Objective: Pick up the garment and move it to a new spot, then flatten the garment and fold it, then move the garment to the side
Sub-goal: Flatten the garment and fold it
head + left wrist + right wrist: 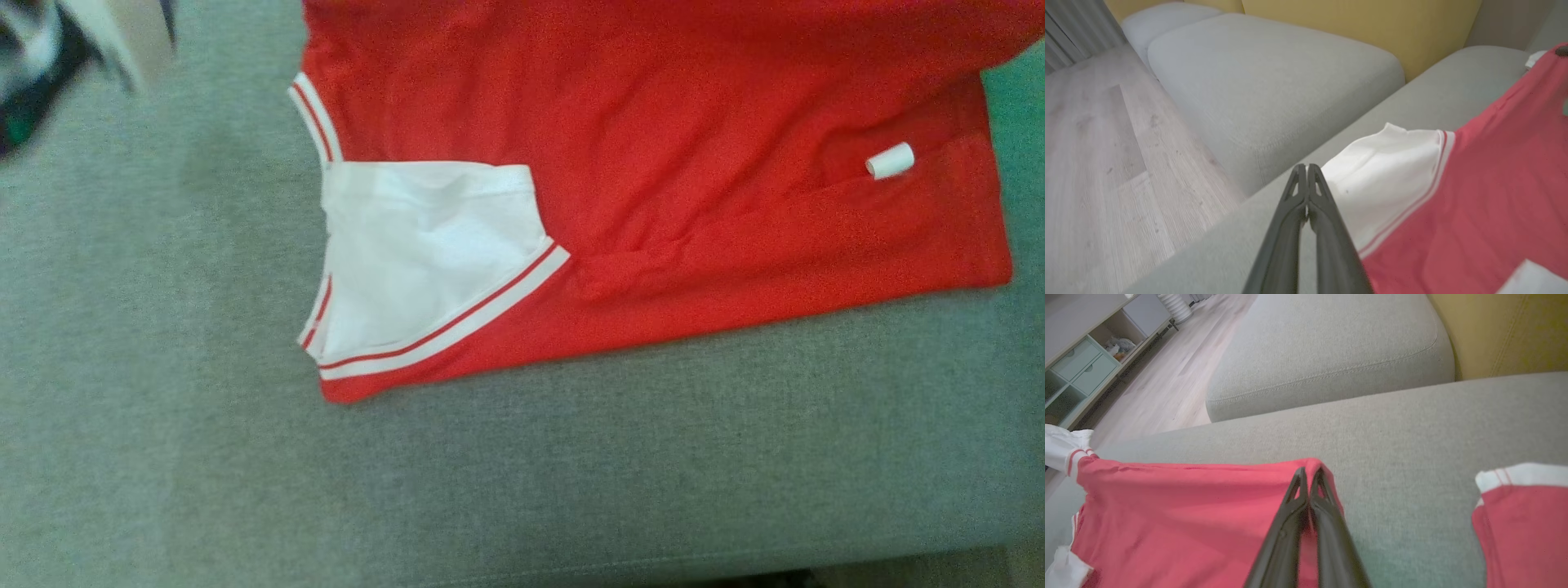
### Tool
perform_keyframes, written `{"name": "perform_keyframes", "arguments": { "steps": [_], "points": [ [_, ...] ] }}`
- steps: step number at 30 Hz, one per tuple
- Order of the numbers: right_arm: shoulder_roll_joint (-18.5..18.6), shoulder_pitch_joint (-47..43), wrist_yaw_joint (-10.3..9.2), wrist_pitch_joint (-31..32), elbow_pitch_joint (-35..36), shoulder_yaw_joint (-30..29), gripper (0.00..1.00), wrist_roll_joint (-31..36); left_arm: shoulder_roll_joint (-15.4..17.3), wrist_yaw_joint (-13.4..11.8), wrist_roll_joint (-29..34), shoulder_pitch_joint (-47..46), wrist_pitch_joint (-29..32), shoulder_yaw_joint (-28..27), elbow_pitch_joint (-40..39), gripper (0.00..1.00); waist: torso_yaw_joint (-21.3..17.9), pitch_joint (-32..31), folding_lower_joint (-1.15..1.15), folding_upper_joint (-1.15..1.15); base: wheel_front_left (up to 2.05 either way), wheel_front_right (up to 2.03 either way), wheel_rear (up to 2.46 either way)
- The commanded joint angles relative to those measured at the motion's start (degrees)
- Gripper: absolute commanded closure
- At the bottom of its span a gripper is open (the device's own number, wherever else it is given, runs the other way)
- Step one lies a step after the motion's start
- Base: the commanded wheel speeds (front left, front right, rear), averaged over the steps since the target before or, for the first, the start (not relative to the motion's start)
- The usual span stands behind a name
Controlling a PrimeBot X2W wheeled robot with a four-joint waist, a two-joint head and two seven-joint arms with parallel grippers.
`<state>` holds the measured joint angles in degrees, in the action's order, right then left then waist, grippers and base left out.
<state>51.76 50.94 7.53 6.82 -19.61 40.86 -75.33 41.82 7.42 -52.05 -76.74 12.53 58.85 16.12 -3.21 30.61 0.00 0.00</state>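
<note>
The garment [653,163] is a red shirt with white, red-striped trim, spread on the grey sofa seat [522,474]. A white panel [424,253] lies at its left end and a small white tag [890,161] near its right end. In the right wrist view my right gripper [1309,469] is shut on a raised red edge of the garment [1188,514], which peaks at the fingertips. In the left wrist view my left gripper [1306,166] is shut on the garment's white panel. It hangs over the seat's edge.
A second grey cushion [1274,81] sits beyond the seat, with yellow back cushions [1363,24] behind it. Wooden floor [1106,163] lies beside the sofa. A shelf unit with teal drawers [1081,363] stands across the floor. A blurred pale and dark shape [49,57] fills the head view's top left corner.
</note>
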Motion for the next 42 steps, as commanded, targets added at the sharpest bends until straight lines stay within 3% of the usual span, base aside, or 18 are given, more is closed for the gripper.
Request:
{"name": "perform_keyframes", "arguments": {
  "steps": [1, 4, 9, 13, 17, 24, 25, 26, 27, 33, 36, 39, 41, 42],
  "points": [
    [3.6, -3.8, -0.04, -1.3, 1.7, 0.0, 1.00, -0.9, 4.3, -1.1, -0.8, 1.2, -0.1, -2.0, -3.6, 1.00, 1.5, -1.9, 0.00, 0.00, 0.00, 0.00, 0.00],
    [4.8, -6.8, -0.04, -2.3, 2.4, 0.2, 1.00, -1.9, 6.7, -2.7, -1.7, 5.2, -0.1, -1.4, -7.8, 1.00, 2.1, -3.1, 0.00, 0.00, 0.00, 0.00, 0.00],
    [7.3, -13.7, -0.04, -4.7, 4.0, 0.5, 1.00, -3.7, 12.1, -7.7, -4.0, 15.0, -0.3, 0.5, -18.5, 1.00, 3.6, -5.6, 0.00, 0.00, 0.00, 0.00, 0.00],
    [9.0, -18.2, -0.04, -6.1, 4.8, 0.9, 1.00, -4.3, 14.6, -11.7, -5.2, 21.8, -1.4, 2.3, -25.2, 1.00, 4.3, -6.5, 0.00, 0.00, 0.00, 0.00, 0.00],
    [10.1, -21.5, -0.04, -7.5, 5.0, 0.9, 1.00, -4.5, 15.2, -14.8, -4.5, 26.5, -3.0, 4.3, -29.3, 1.00, 4.8, -6.3, 0.00, 0.00, 0.00, 0.00, 0.00],
    [8.9, -24.8, -0.04, -9.9, 4.1, 0.7, 1.00, -4.1, 12.0, -18.5, -3.5, 32.0, -6.7, 6.7, -29.8, 1.00, 4.9, -5.2, 0.00, 0.00, 0.00, 0.00, 0.00],
    [8.3, -25.3, -0.04, -10.2, 3.9, 0.7, 0.94, -4.1, 11.3, -18.9, -3.5, 32.7, -7.4, 6.9, -29.3, 0.84, 4.9, -5.2, 0.00, 0.00, 0.00, 0.00, 0.00],
    [7.8, -25.6, -0.04, -10.7, 3.6, 0.7, 0.58, -3.8, 10.7, -19.4, -3.5, 33.4, -8.3, 6.9, -28.8, 0.55, 4.8, -5.3, 0.00, 0.00, 0.00, 0.00, 0.00],
    [7.1, -25.9, -0.04, -11.8, 2.9, 0.5, 0.00, -3.4, 9.9, -20.0, -3.5, 34.1, -9.4, 6.9, -28.2, 0.00, 4.7, -5.5, 0.00, 0.00, 0.00, 0.00, 0.00],
    [1.1, -28.7, -0.04, -20.8, -3.6, -3.8, 0.00, 1.8, 3.2, -26.4, -2.0, 39.6, -21.6, 5.0, -22.1, 0.00, 4.9, -9.6, 0.00, 0.00, 0.00, 0.00, 0.00],
    [-4.7, -31.1, -0.04, -21.7, -6.6, -9.5, 0.00, 5.8, -1.7, -31.0, -1.2, 43.7, -26.5, 2.5, -18.5, 0.00, 4.8, -12.6, 0.00, 0.00, 0.00, 0.00, 0.00],
    [-11.4, -34.6, -0.04, -21.8, -7.4, -17.6, 0.00, 12.1, -6.6, -34.5, 1.1, 48.5, -27.4, -1.7, -16.7, 0.00, 5.0, -15.3, 0.00, 0.00, 0.00, 0.00, 0.00],
    [-15.6, -37.1, -0.04, -21.8, -8.0, -22.4, 0.00, 16.0, -10.0, -35.9, 5.6, 51.6, -27.5, -5.7, -17.2, 0.00, 5.6, -16.7, 0.00, 0.00, 0.00, 0.00, 0.00],
    [-18.9, -38.8, -0.04, -21.8, -8.8, -26.2, 0.00, 19.6, -13.8, -36.2, 10.3, 55.2, -27.5, -9.8, -18.3, 0.00, 6.6, -17.7, 0.00, 0.00, 0.00, 0.00, 0.00]
  ]
}}
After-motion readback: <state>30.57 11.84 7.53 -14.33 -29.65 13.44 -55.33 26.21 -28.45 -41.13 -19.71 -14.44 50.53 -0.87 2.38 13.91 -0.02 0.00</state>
